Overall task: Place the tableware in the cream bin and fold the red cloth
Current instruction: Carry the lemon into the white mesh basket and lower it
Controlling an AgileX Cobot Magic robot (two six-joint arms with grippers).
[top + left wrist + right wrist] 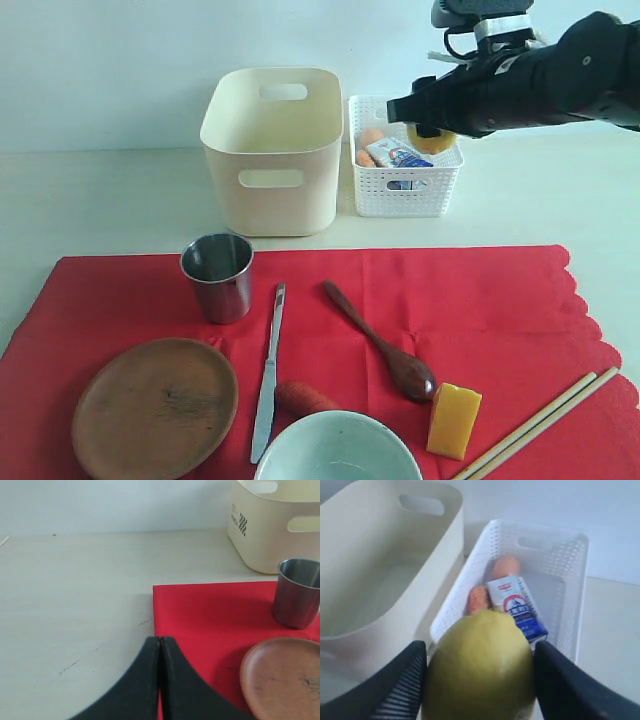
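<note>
right jaws grasping lemon (pixel 480 665) over white basket (pixel 405 195), cream bin (pixel 270 205) beside, left jaws clenched by red cloth (pixel 210 615)

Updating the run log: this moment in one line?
right gripper: holding lemon above white basket | left gripper: shut, empty | cream bin: empty | cup, plate, knife, spoon: on red cloth

Steel cup (pixel 217 272) shines; wooden plate (pixel 155 408) seems matt, faintly scuffed.

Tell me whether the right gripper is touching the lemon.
Touching. The right wrist view shows the lemon clamped between both fingers of the right gripper, each finger pressed against its side with no gap.
</note>
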